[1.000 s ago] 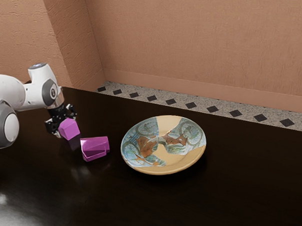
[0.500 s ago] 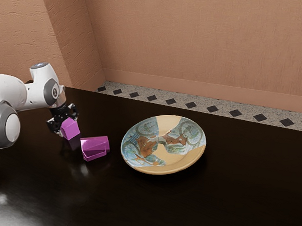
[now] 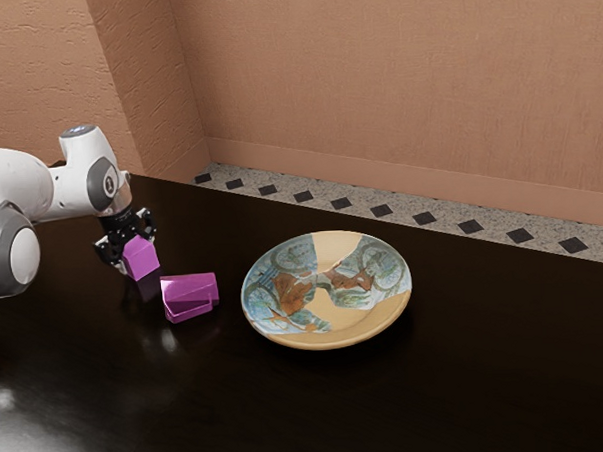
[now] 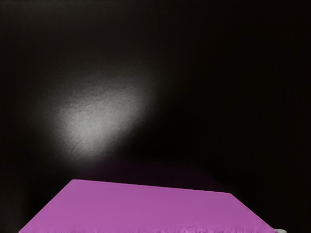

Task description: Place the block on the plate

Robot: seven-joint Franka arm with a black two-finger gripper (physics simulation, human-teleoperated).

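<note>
Exterior view: my arm comes in from the view's left, its hand pointing down over the dark, glossy counter. The gripper is clamped on the purple block, a pale fingertip visible against one side. The block sits tilted in that grip; I can't tell whether its lowest corner touches the counter.

The plate lies toward the exterior view's right, well apart from the block. It's round and shallow, patterned in blue, rust and cream, with a tan rim.

Main thing to mind: a darker, shiny magenta object with angular faces. It rests on the counter between block and plate, near both and apart from both, so a low, straight run to the plate has it in or close to the path. From its shape I can't say what it is.

Surroundings: a plain salmon-coloured wall behind, and a strip of speckled floor with dark diamonds running along beyond the counter's far edge. No contact between these and my arm.

Wrist view: the block's flat purple face looms large right under the hand, a faint purplish reflection beside it on the counter, and a soft patch of glare farther out
</note>
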